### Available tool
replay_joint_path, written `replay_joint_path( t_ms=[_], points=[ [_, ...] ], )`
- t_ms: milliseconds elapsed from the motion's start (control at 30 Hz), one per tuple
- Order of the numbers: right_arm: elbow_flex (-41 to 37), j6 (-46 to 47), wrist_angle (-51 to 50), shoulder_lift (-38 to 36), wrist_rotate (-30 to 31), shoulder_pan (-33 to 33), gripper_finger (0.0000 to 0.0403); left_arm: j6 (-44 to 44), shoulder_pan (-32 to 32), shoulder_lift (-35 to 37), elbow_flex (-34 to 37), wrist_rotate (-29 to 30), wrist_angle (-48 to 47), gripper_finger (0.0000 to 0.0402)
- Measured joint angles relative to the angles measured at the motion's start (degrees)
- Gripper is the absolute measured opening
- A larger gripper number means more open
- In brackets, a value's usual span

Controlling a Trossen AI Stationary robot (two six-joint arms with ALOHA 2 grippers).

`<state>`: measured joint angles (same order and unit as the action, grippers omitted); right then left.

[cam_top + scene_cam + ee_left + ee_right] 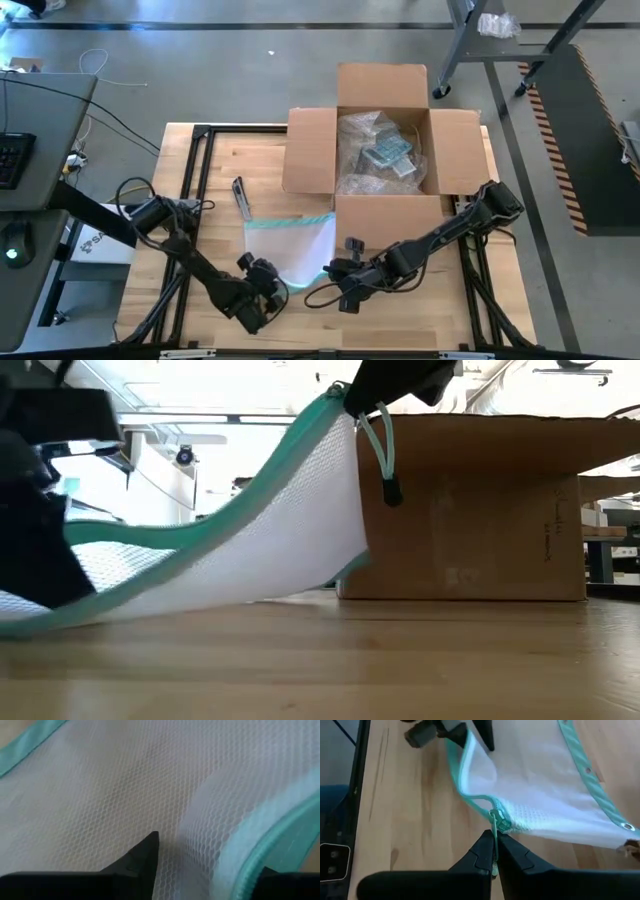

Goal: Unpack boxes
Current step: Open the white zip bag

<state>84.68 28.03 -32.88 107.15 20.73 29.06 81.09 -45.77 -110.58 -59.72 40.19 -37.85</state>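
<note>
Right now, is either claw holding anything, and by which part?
The right gripper pinches the mesh pouch by its zipper pull; the left gripper is at its opposite edge.

one cardboard box (383, 150) is standing open on one wooden table (190, 200); one mesh pouch (290, 245) and one small knife (241, 197) are lying there; two grippers, left gripper (262, 290) and right gripper (340, 283), are working.

We see the cardboard box (383, 152) at the table's (200, 190) far side, flaps spread, with bubble wrap (365, 150) inside. Nearer us lies the mesh pouch (290, 245) — left gripper (262, 285) at its near-left edge, right gripper (335, 272) at its right corner. A small tool (241, 197) lies left of the box.
</note>
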Motion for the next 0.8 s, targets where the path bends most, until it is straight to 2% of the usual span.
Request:
replay_joint_path(
  t_ms=[133,167,300,400,667,800],
  points=[
    [0.0,-0.2,-1.2,0.0,-1.5,0.0,0.0000,-2.0,0.4,-0.3,-8.2,-0.3,-16.6,0.0020],
    [0.0,-1.0,-1.2,0.0,-1.5,0.0,0.0000,-1.8,0.0,-0.2,-11.0,0.3,-20.7,0.0011],
    [0.0,-5.0,-0.7,0.0,0.6,0.0,0.0005,5.9,-1.4,-0.2,-22.5,0.4,-40.7,0.0005],
    [0.2,-9.3,-0.8,0.0,0.5,-0.1,0.0035,16.8,-2.9,-0.1,-29.7,1.1,-52.8,0.0002],
    [6.4,-17.8,-15.6,-5.6,-0.3,0.2,0.0184,26.9,-3.4,2.0,-32.3,11.3,-52.2,0.0000],
    [5.2,-27.7,-17.1,-11.7,-1.2,3.5,0.0225,31.4,-3.8,2.2,-32.7,17.0,-52.3,0.0000]
  ],
)
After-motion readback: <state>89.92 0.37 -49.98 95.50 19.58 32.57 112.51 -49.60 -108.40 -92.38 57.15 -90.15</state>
